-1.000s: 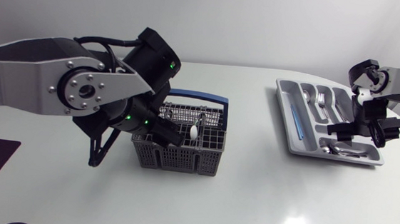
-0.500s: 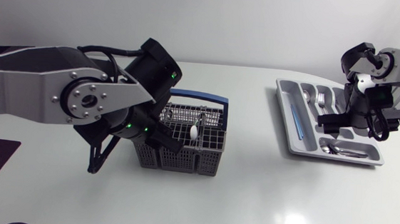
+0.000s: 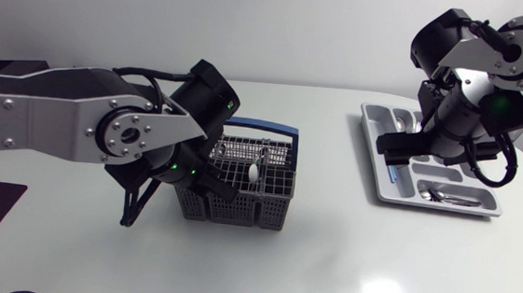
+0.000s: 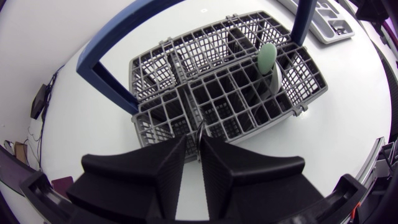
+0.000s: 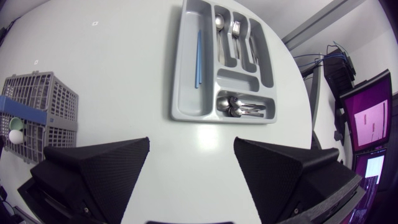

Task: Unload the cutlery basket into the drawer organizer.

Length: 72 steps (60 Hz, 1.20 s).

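Table (image 3: 327,264) | left gripper (image 4: 200,146) pinches utensil (image 4: 200,129) in basket (image 4: 236,93) | organizer (image 5: 186,99) beyond right gripper (image 5: 191,158)

Grey basket (image 3: 229,208) upright — organizer (image 5: 186,81) well apart.

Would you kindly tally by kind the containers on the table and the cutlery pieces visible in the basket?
Cutlery basket: 1
Drawer organizer: 1
Pale-tipped utensil standing in the basket: 1
Thin metal piece in the basket, between the fingers of the left gripper: 1
Total: 4
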Motion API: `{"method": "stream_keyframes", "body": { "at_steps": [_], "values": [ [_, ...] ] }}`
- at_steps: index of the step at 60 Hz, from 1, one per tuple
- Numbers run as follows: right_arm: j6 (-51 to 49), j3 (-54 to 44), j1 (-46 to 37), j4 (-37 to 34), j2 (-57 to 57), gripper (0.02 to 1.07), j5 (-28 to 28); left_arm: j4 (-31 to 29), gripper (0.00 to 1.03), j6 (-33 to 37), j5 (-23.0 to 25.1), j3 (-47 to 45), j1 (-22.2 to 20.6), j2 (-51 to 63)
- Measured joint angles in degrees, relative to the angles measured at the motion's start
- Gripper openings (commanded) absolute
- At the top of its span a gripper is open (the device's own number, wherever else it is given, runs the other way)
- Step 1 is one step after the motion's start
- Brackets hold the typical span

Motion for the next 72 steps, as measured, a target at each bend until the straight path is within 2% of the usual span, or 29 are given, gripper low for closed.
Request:
{"method": "stream_keyframes", "body": {
  "at_steps": [2,8,21,25,44,72],
  "values": [
    [0.48,-0.46,1.16,-0.24,-0.5,1.0,-0.96,0.31,0.04,0.0,-0.02,0.0,0.0,0.04],
    [1.22,-1.46,3.54,-0.57,-1.79,1.0,-3.3,0.87,0.04,0.0,-0.02,0.0,0.0,0.04],
    [1.22,-3.45,7.37,-0.59,-6.25,1.0,-12.94,1.46,0.04,-0.02,-0.46,-0.26,0.0,0.02],
    [1.44,-4.28,8.76,-0.17,-6.93,1.0,-14.29,1.53,0.04,-0.02,-0.83,-0.26,-0.02,0.02],
    [3.85,-5.81,15.23,1.75,-8.55,1.0,-16.9,1.62,0.04,-0.02,-4.09,-0.26,-1.11,-0.59],
    [3.98,-8.0,16.7,3.39,-9.2,1.0,-17.05,0.35,0.04,-0.07,-4.9,-0.26,-1.53,-3.74]
  ]
}}
